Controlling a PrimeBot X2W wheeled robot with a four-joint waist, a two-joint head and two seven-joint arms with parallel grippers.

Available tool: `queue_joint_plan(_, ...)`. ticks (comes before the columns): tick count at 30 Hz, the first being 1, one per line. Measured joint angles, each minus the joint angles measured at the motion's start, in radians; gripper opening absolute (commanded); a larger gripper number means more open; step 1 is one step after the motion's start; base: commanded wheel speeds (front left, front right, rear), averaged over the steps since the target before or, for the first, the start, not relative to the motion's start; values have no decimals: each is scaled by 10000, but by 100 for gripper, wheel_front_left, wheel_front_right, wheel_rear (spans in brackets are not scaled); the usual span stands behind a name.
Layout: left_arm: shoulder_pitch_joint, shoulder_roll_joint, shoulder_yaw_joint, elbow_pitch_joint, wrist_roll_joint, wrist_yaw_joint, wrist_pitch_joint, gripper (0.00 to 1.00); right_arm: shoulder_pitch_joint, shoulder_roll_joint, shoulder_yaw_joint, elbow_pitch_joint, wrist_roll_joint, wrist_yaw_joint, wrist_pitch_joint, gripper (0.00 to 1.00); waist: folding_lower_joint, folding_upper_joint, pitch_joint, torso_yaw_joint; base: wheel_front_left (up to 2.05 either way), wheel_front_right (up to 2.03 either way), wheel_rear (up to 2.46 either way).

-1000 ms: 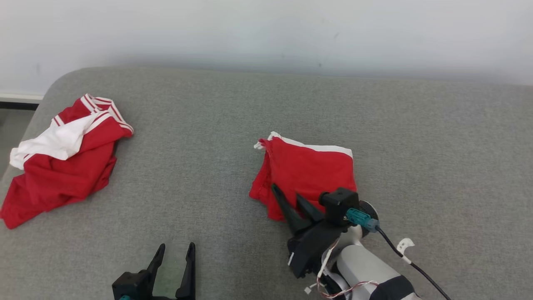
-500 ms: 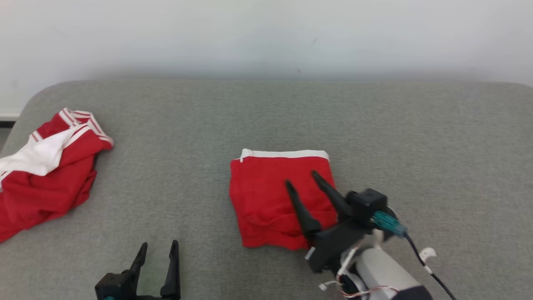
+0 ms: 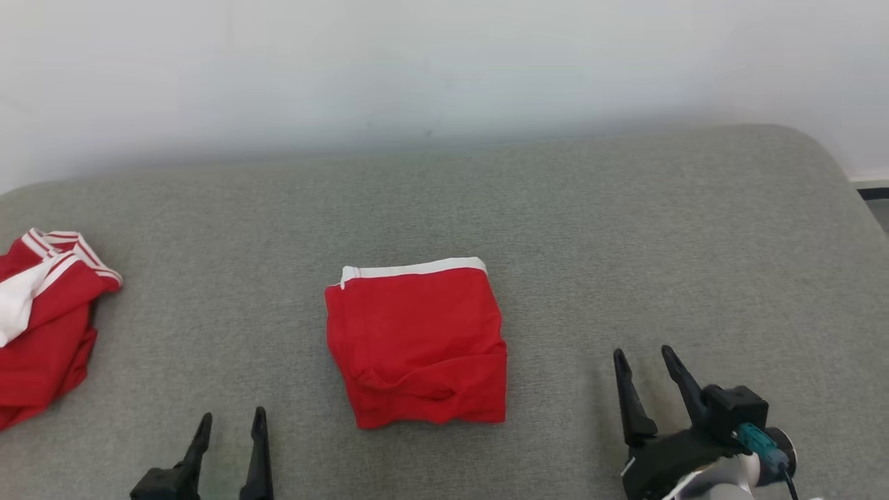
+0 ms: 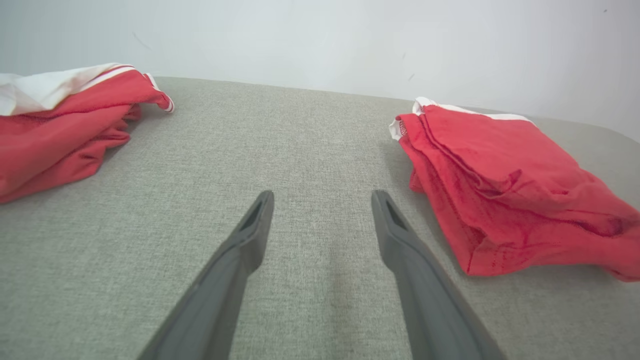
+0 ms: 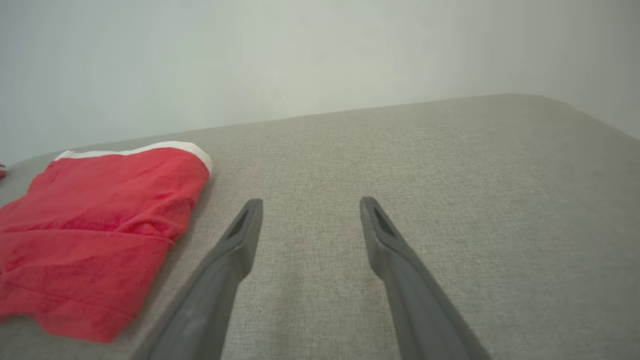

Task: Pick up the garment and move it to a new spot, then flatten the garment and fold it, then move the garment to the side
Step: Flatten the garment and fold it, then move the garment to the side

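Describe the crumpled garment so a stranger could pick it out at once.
Start at the grey cushioned surface before the pale wall and go to its left end. There lies the crumpled jersey, red with a white sleeve and red-and-white striped trim. The other red garment, mid-surface, is folded square with one plain white edge.

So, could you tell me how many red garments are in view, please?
2: a folded garment at the centre, a crumpled jersey at the left edge, partly cropped.

Folded red garment [image 3: 417, 347] centred on grey cushion [image 3: 625, 229].
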Motion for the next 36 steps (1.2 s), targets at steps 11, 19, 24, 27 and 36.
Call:
queue_joint_plan(11,479,4,253,-343,370,134,-2,100,700,176,-688,-606,-529,0,0,100,0,-1,-346,-282,0,0,0)
queue_joint_plan(19,799,4,316,-598,380,165,-2,100,883,182,-445,-736,-316,0,0,100,-1,0,-573,-225,0,0,0)
queue_joint_plan(24,813,4,313,-673,378,221,-2,100,972,188,-253,-715,-197,0,0,100,-1,0,-609,-154,0,0,0)
queue_joint_plan(27,846,4,282,-698,362,224,-2,100,975,190,-184,-698,-171,0,0,100,0,0,-586,-117,0,0,0)
queue_joint_plan(36,778,4,-102,-773,230,267,-2,100,585,188,332,-288,608,0,0,100,0,0,-226,120,0,0,0)
